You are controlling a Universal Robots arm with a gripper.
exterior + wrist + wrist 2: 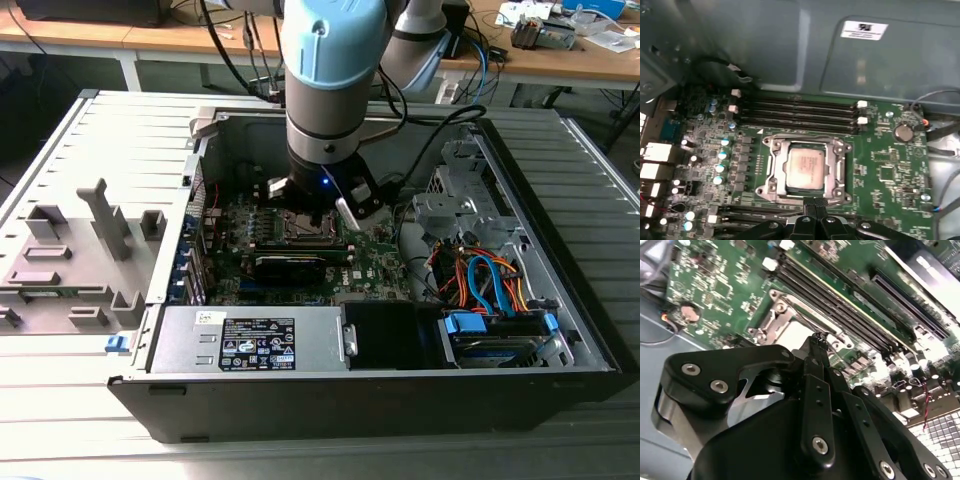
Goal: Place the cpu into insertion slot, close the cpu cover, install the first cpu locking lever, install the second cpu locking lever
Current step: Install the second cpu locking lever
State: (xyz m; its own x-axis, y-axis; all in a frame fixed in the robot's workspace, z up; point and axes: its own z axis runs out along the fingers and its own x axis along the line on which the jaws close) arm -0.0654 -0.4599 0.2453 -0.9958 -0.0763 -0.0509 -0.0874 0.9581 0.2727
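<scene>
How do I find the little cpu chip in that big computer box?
Look inside the open computer case at the green circuit board. Near its middle sits a silver metal frame, the cpu cover. The cpu is the flat silvery-grey square in its window, below the long black memory slots.

The arm (330, 80) is reaching steeply down from above, its pale blue and grey wrist joint pointing almost straight down. Below it the black gripper (814, 204) is hanging low — in both wrist views its 2 fingers (818, 347) are pressing together at the tips, nothing showing between them, the linkage arms spreading wide behind
</scene>
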